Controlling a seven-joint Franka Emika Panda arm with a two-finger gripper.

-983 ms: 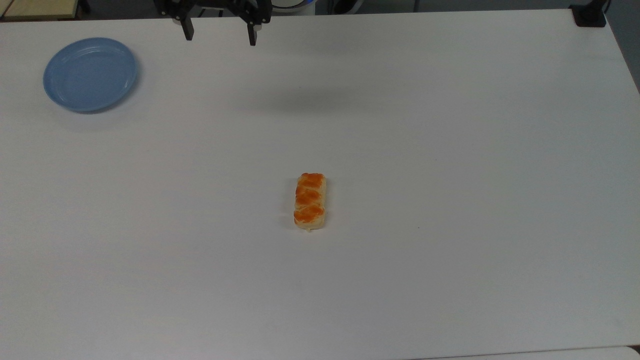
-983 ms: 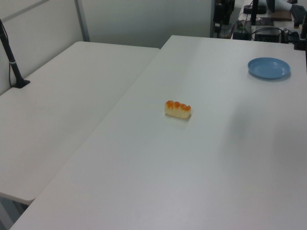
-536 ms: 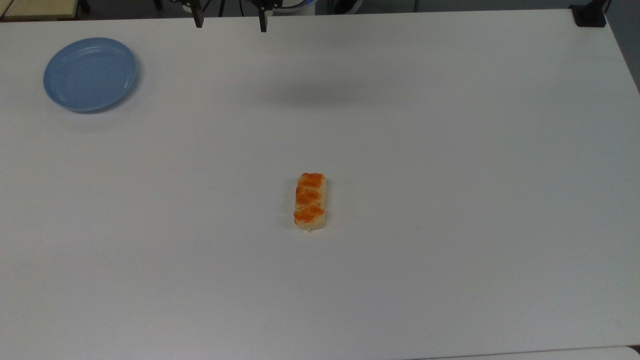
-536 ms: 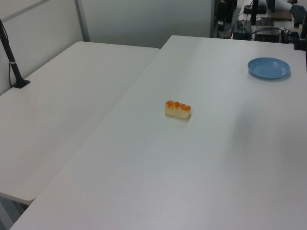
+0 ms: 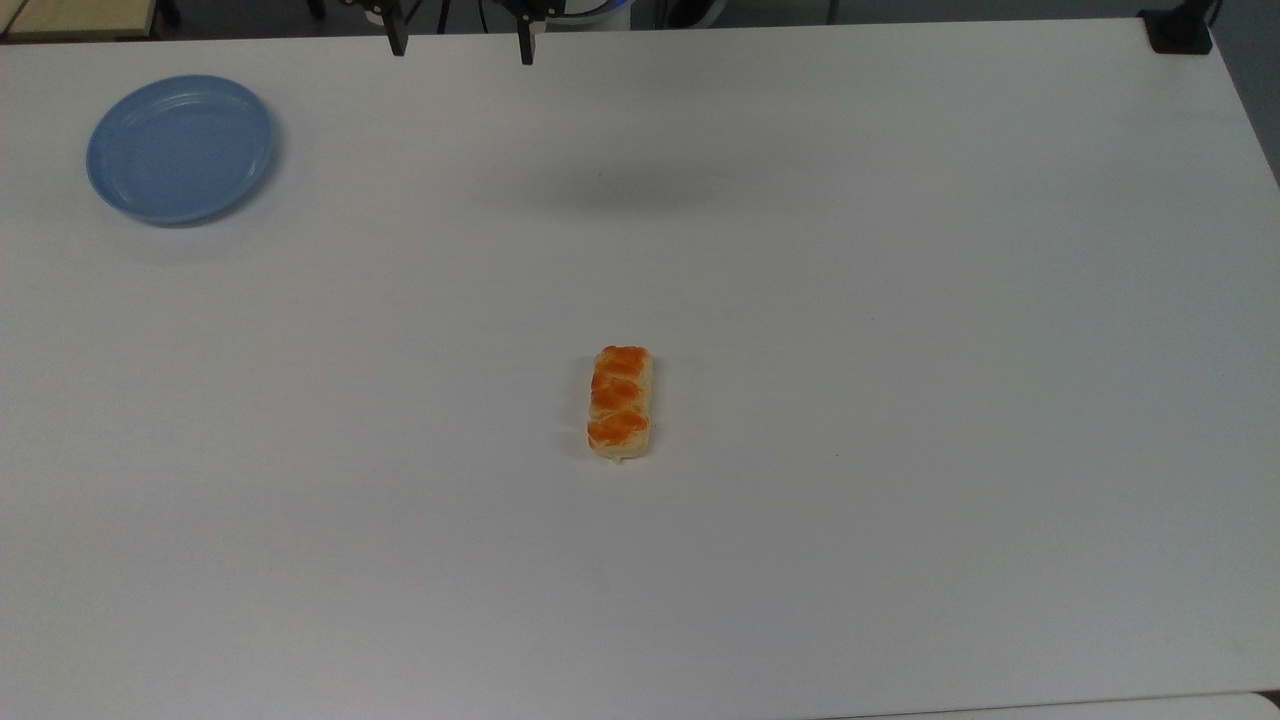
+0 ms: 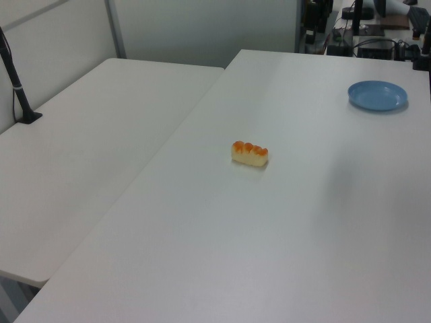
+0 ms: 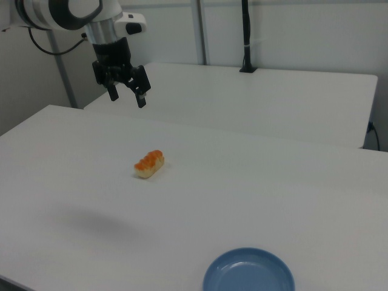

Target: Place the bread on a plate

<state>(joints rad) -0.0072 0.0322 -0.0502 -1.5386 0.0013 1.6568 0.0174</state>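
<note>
Risen since a second ago, jaws apart; bread (image 5: 620, 402) lies off plate (image 5: 180, 148).

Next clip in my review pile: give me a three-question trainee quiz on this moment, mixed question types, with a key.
1. True or false: the bread already lies on the plate.
2. Multiple choice: the gripper is A) shut on the bread, B) open and raised above the table, C) resting on the plate.
3. Short answer: in the top view, toward which corner of the table does the plate sit?

Key
1. False: the bread lies on the bare table, apart from the plate.
2. B.
3. The top view's upper left.
</note>
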